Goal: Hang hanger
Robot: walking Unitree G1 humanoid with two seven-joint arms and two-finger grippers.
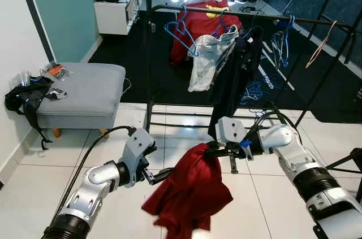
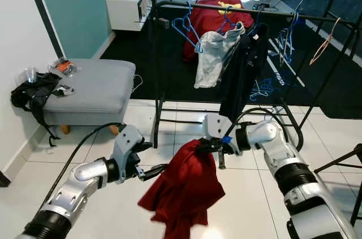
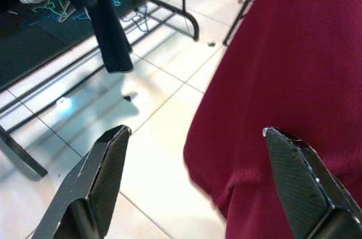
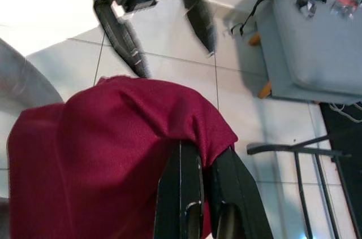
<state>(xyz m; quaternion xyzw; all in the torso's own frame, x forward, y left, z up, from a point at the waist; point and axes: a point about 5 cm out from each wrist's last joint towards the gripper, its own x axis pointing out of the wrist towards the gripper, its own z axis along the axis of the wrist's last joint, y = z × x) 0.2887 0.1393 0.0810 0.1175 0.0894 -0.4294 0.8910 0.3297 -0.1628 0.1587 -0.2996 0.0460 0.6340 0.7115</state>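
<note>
The right gripper [image 1: 212, 150] was clenched on the top edge of a red garment [image 1: 189, 191], which hung from it above the white tiled floor [image 1: 260, 199], just in front of the black clothes rack [image 1: 226, 12]. The left gripper [image 1: 161, 176] stood with its fingers spread apart right beside the cloth's lower left edge, holding nothing. On the rack's bar hung blue hangers [image 1: 182, 30], a pale grey garment [image 1: 208, 58] and a dark one [image 1: 237, 75], and to the rack's left sat a grey ottoman [image 1: 85, 95].
</note>
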